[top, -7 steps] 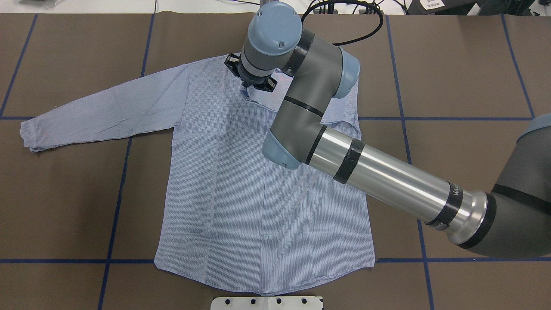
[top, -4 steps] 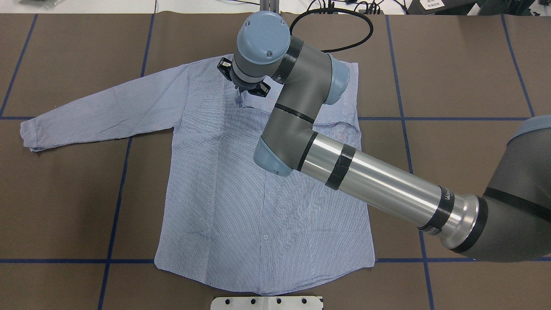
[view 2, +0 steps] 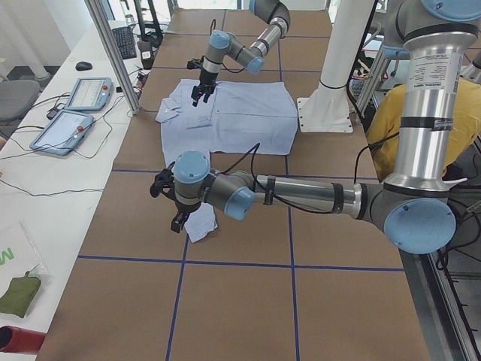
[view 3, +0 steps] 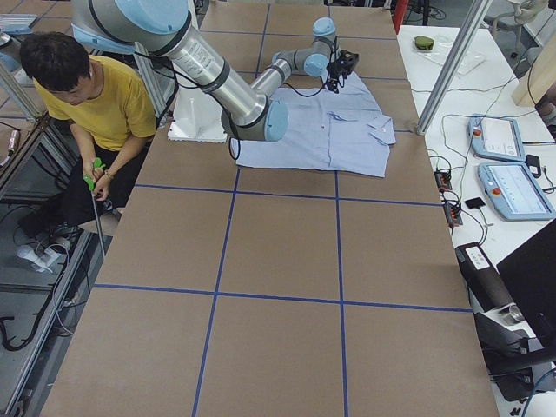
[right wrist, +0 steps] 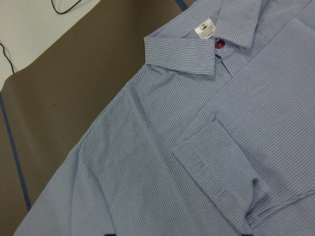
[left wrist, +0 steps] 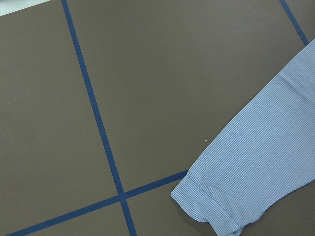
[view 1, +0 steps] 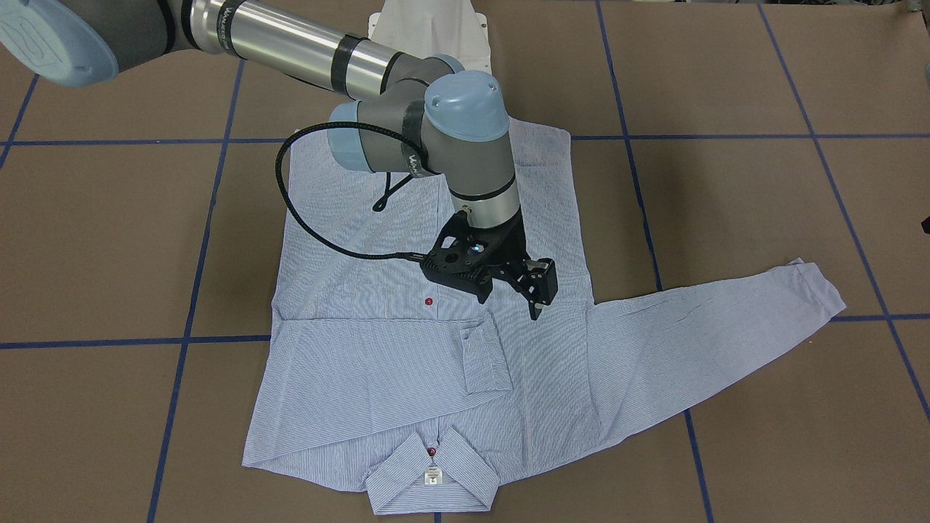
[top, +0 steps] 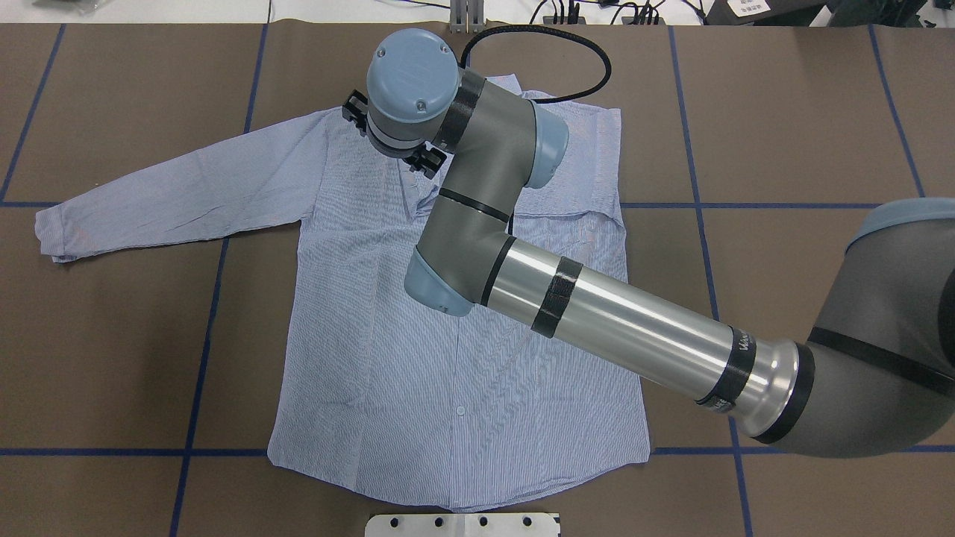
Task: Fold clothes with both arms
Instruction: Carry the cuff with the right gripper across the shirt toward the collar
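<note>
Brown taped table (view 1: pixel 726 73) beneath flat shirt (view 1: pixel 378 363), right tool (view 1: pixel 510 301) spread-jawed above

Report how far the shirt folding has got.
Done: the folded sleeve lies across the front of the shirt. In hand: the right pincer hangs open above the chest, holding nothing; the left pincer is by the cuff of the other sleeve. Left: that sleeve lies spread out flat, and the body is unfolded.

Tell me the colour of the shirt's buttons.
Dark red buttons; clearest in the right wrist view.
</note>
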Controlling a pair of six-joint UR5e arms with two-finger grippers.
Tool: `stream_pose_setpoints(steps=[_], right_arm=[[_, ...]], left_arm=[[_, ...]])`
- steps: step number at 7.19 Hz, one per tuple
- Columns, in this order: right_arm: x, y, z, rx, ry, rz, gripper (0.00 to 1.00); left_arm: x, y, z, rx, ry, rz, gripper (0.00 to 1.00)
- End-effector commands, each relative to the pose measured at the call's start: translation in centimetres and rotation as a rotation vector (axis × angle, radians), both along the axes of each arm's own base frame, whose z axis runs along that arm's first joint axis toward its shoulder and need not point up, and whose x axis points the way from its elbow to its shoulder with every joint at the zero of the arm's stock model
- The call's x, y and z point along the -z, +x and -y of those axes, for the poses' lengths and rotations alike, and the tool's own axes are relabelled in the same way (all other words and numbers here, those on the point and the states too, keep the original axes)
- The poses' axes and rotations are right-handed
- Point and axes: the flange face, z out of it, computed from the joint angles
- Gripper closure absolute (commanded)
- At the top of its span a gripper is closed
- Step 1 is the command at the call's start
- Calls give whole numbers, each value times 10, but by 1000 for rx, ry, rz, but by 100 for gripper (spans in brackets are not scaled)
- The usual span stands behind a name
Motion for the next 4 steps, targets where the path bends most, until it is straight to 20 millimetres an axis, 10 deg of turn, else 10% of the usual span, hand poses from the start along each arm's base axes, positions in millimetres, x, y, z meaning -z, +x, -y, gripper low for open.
stream_pose_setpoints(steps=[1, 4], right_arm=[[-22, 30, 23, -42, -18, -12, 1], [-116, 105, 24, -2, 73, -80, 1]], left_arm=[[12, 36, 4, 44, -75, -63, 0], [-14, 103, -8, 185, -292, -126, 1]])
